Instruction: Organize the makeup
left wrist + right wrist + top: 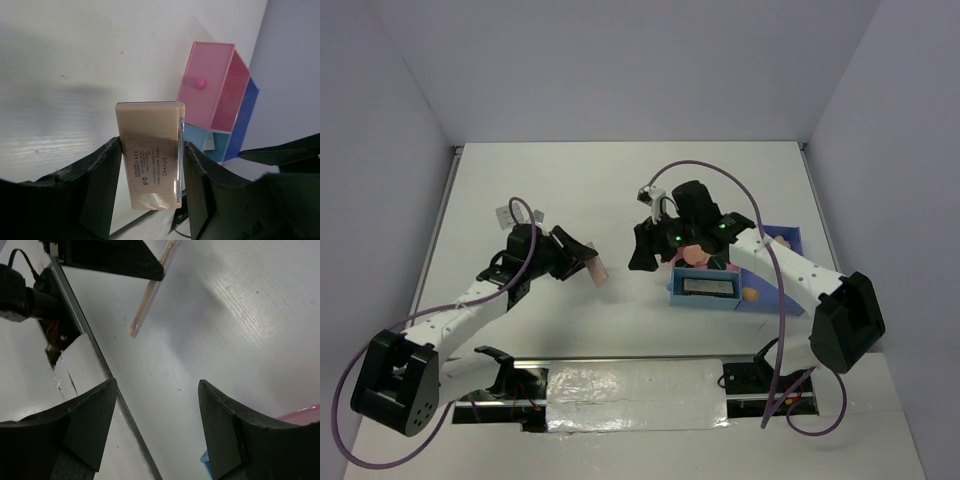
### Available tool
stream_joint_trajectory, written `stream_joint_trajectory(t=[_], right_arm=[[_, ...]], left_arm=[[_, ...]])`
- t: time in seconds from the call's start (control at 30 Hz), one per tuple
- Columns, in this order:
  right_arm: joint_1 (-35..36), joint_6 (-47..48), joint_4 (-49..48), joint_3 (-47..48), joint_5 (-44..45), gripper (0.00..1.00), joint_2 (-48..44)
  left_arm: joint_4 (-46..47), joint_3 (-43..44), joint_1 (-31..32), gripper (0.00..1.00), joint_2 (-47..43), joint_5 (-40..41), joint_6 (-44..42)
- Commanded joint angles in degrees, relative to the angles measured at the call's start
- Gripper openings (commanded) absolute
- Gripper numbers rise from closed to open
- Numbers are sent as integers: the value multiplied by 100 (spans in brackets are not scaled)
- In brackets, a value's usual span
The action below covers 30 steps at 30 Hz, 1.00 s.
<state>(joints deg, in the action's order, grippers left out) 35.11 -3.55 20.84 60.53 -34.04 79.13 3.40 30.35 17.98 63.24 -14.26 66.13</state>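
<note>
The left gripper (151, 150) clamps a beige palette (149, 125) labelled "MYHO", its smaller print unreadable, left of the pink-and-blue tray (220, 90). The right gripper (157, 410) hangs empty, jaws apart, beside the tray's left end.

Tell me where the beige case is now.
In the top view the beige case sits left of centre, clamped in the left tool, apart from the pink-and-blue tray to its right.

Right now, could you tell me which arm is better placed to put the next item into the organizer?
The left. The left hand is shut on a flat beige case, with the pink-and-blue organizer ahead of it. The right hand is open and holds nothing.
</note>
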Motion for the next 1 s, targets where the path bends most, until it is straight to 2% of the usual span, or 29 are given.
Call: stream_joint_trajectory(t=[0.0, 0.27, 0.67, 0.8, 0.83, 0.9, 0.97], right_arm=[[311, -919, 16, 468, 636, 73, 347], [628, -1323, -98, 521, 486, 71, 664], [628, -1526, -28, 820, 601, 60, 1279], [620, -1491, -19, 864, 530, 47, 1359], [620, -1447, -27, 872, 469, 37, 1377], [620, -1412, -10, 881, 451, 29, 1377], [611, -1350, -10, 873, 512, 25, 1342]], left_arm=[[759, 173, 424, 0, 196, 546, 752], [977, 551, 1102, 0, 785, 907, 919], [1216, 648, 1393, 0, 909, 1031, 1104], [1286, 639, 1428, 0, 927, 1039, 1139], [1312, 639, 1437, 0, 927, 1022, 1139], [1286, 656, 1463, 0, 909, 1066, 1148], [1277, 674, 1489, 4, 874, 1092, 1131]])
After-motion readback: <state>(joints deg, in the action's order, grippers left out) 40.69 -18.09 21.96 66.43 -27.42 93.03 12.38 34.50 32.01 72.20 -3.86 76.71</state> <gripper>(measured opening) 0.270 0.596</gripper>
